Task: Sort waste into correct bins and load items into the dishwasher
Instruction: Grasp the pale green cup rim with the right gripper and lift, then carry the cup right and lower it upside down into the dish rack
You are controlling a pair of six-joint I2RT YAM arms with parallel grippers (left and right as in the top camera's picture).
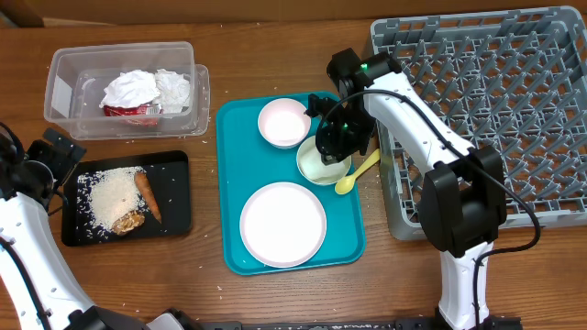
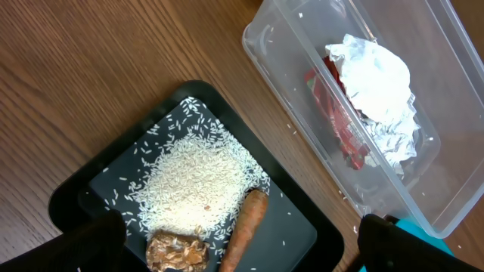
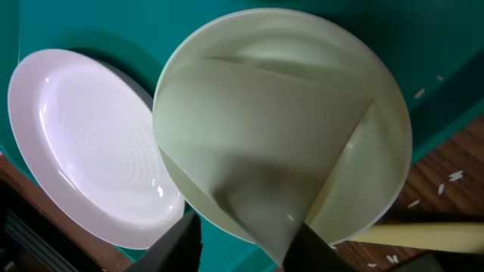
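Reaching into the pale green bowl, at the pale folded sheet inside it, the right gripper (image 3: 246, 243) had its jaws partly apart; whether they pinched the sheet I could not tell. The bowl sat at the edge of the teal tray (image 1: 240, 252) nearest the dish rack (image 1: 495, 82), beside the yellow spoon (image 1: 359, 172). It looked light, rigid and slick; the rim seemed the sensible hold.

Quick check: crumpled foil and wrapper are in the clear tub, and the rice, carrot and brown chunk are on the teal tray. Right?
Not quite: the rice, carrot and brown chunk lie on the black tray, not the teal tray, as the overhead view shows. The crumpled foil and wrapper are in the clear tub, as you said.
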